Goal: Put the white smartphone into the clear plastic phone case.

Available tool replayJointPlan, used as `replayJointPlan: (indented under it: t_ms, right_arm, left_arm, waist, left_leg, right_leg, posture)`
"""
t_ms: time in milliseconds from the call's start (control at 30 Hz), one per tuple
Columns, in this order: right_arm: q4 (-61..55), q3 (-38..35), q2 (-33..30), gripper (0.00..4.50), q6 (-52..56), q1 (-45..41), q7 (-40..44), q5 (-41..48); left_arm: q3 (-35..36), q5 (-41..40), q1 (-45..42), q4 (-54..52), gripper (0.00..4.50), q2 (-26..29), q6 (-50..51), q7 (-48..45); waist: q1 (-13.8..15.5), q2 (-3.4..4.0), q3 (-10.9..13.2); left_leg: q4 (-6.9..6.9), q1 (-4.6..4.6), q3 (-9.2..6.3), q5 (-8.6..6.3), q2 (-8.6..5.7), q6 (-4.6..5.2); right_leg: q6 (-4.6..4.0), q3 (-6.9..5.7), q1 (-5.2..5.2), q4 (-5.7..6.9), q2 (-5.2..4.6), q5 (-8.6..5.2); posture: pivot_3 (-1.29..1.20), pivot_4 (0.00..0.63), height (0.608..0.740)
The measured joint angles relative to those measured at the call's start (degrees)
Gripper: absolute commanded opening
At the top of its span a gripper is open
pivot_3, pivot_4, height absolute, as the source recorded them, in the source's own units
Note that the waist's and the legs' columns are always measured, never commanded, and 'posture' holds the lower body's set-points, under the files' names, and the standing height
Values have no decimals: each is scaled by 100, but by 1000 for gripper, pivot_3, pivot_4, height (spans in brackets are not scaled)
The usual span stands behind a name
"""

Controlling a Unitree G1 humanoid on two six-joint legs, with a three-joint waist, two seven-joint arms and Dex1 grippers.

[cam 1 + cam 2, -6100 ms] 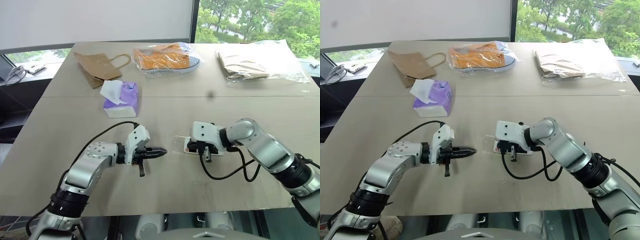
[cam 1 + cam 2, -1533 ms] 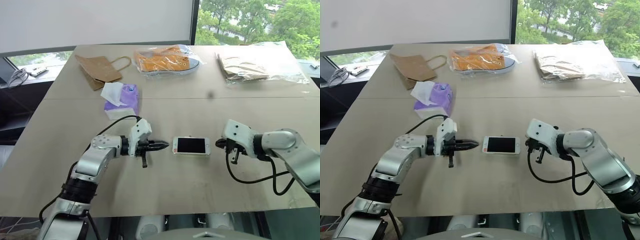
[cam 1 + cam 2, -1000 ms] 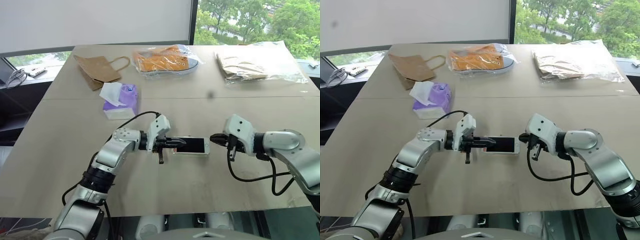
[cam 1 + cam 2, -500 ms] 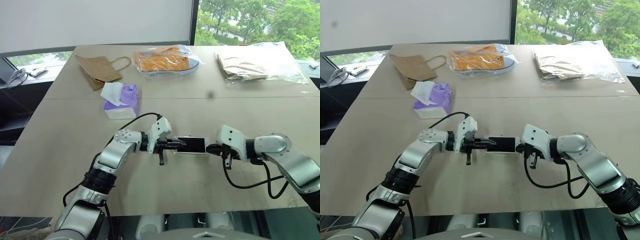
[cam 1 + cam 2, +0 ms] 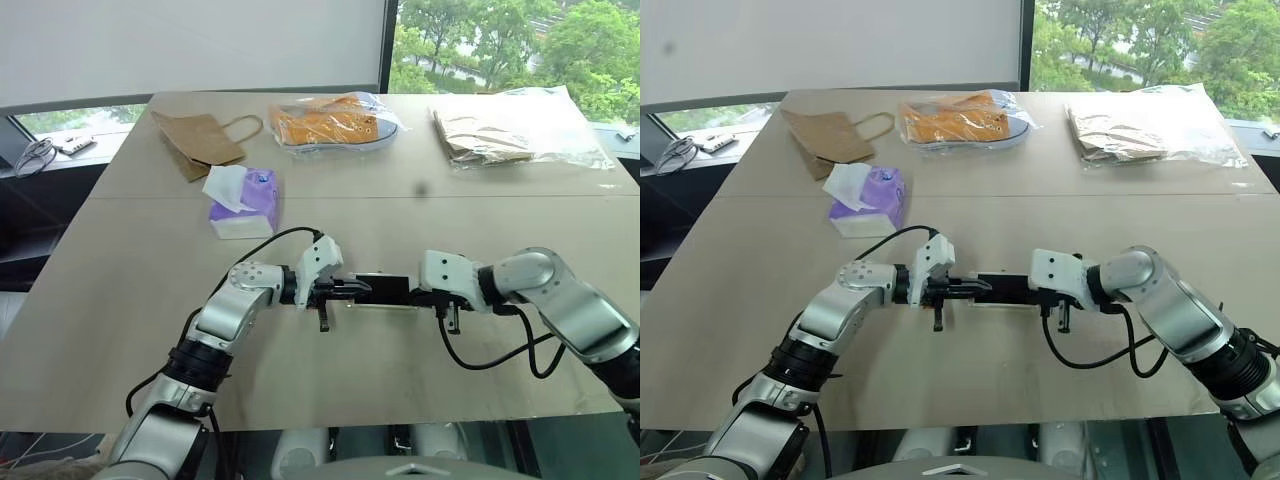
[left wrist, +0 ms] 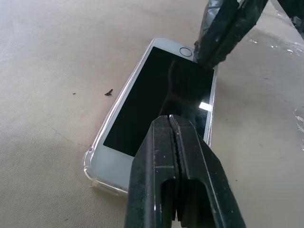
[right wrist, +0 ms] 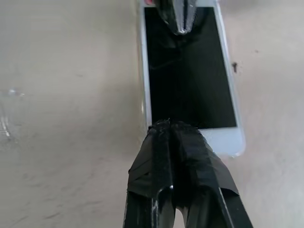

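Press evenly with closed left gripper (image 6: pixel 173 124) and closed right gripper (image 7: pixel 172 127) at opposite ends of white smartphone (image 6: pixel 159 97), seating it into clear plastic phone case (image 6: pixel 90 164).

Glossy black glass screen on the white smartphone (image 6: pixel 161 99), thin clear plastic phone case (image 6: pixel 95 168) glinting at its corner, matt beige table (image 6: pixel 52 61), matt black gripper fingers (image 6: pixel 178 171)

Phone (image 6: pixel 161 99) ends under end effectors

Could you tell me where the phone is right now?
The phone lies flat near the table's front middle, in the head views, between the left gripper and right gripper, both shut, tips over its ends.
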Motion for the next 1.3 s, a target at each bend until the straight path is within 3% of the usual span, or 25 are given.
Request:
replayJointPlan:
  t_ms: [167, 500, 667, 833, 1067, 1300]
  right_arm:
    - [316, 202, 122, 10, 11, -232, 188, -146]
    - [484, 319, 160, 10, 26, -263, 313, -271]
    - [418, -528, 749, 10, 474, 161, 67, 448]
    - [149, -1033, 801, 10, 667, 91, -336, 655]
    - [490, -729, 792, 10, 770, 43, -779, 348]
    - [612, -266, 581, 10, 771, -213, -569, 141]
  left_arm:
    - [-14, 64, 10, 9, 0, 0, 10, 2]
    - [-17, 67, 58, 6, 0, -6, 27, 5]
    - [11, 47, 106, -32, 0, -5, 27, 14]
    - [13, 22, 130, -93, 0, -5, 33, 62]
    - [11, 14, 134, -108, 0, -4, 37, 97]
    - [12, 12, 153, -109, 0, 5, 49, 113]
  waist:
    - [-6, -5, -5]
    - [-1, -27, -70]
    - [-16, -2, -46]
    - [-1, 21, -24]
    - [-4, 21, -17]
    - [-4, 21, -15]
  left_leg:
    - [-10, 75, 2, -3, 2, 2]
    - [-11, 79, -6, -4, 2, 2]
    - [-13, 64, -3, -4, 3, 1]
    - [-27, 54, -2, -4, -1, 1]
    - [-37, 50, 4, -3, -6, 2]
    - [-37, 55, 3, -3, -5, 2]
  right_leg:
    - [-4, -2, 66, -6, -10, -27]
    - [-15, 4, 68, -6, -50, -20]
    - [-25, 18, 60, -4, -51, -14]
    - [-25, 14, 49, -9, -48, -14]
    - [-24, 13, 41, -11, -37, -15]
    - [-16, -7, 44, -11, -37, -20]
  posture:
    - [0, 150, 740]
    - [0, 150, 740]
    - [0, 150, 740]
    - [0, 150, 740]
    - [0, 150, 740]
    - [0, 150, 740]
